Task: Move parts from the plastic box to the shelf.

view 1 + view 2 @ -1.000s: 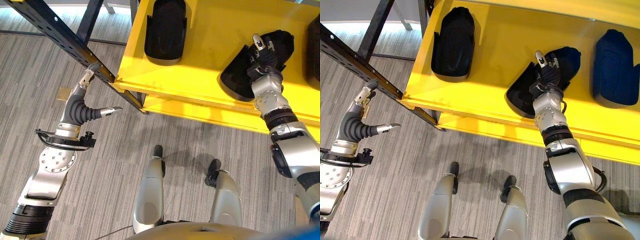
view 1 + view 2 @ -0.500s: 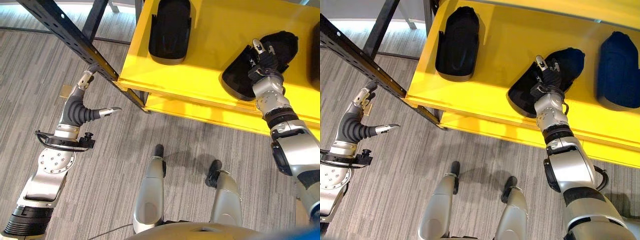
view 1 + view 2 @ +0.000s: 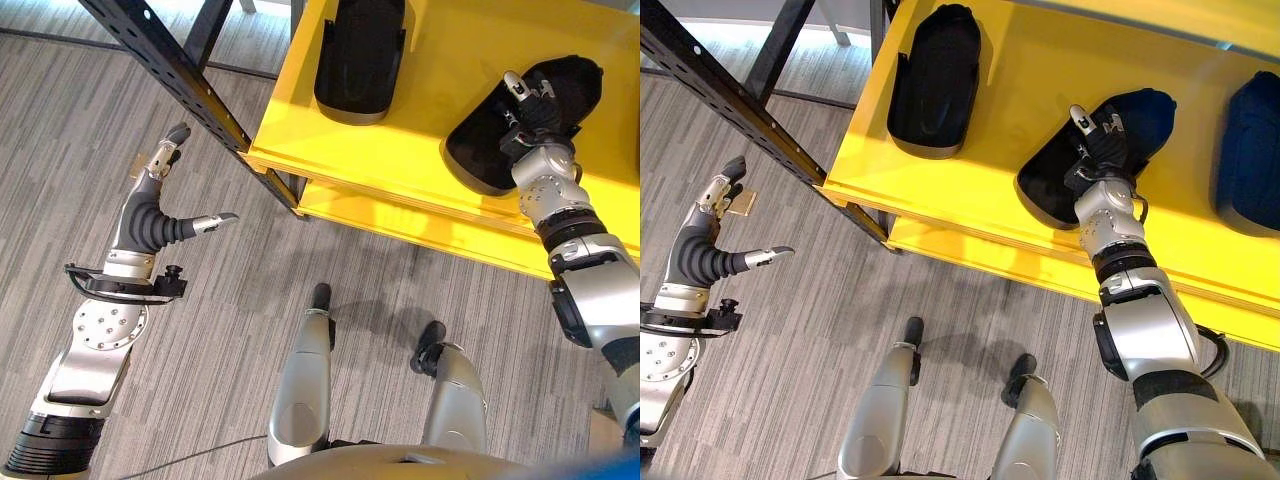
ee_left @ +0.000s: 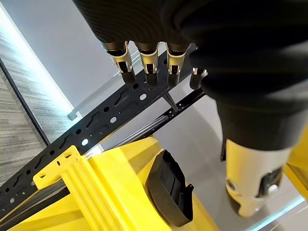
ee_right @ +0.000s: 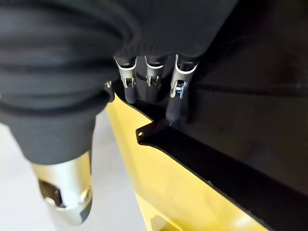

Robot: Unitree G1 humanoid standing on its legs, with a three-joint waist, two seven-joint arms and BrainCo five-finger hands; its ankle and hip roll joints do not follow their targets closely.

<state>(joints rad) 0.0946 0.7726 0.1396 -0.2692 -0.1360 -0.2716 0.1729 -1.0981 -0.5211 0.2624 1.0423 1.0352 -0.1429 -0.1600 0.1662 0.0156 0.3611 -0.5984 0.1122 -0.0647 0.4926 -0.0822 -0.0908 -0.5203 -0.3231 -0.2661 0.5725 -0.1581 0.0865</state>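
A yellow shelf (image 3: 440,60) carries black shell-shaped parts. My right hand (image 3: 532,110) lies on the middle part (image 3: 480,150), which sits askew near the shelf's front edge. In the right wrist view its straight fingers (image 5: 175,101) press on the part's inner wall (image 5: 240,125), with the thumb held apart. Another black part (image 3: 358,55) rests further left on the shelf, and a dark blue one (image 3: 1250,150) at the right. My left hand (image 3: 150,215) hangs open over the floor, left of the shelf, holding nothing.
A black perforated rack beam (image 3: 170,60) slants past the shelf's left corner, just above my left hand. A lower yellow shelf edge (image 3: 420,225) juts out beneath. A small tan square (image 3: 740,203) lies on the grey floor.
The whole picture has shifted, so the camera moved. My left hand's fingertips now stand a little clear of the black beam. The right hand stays on the middle part.
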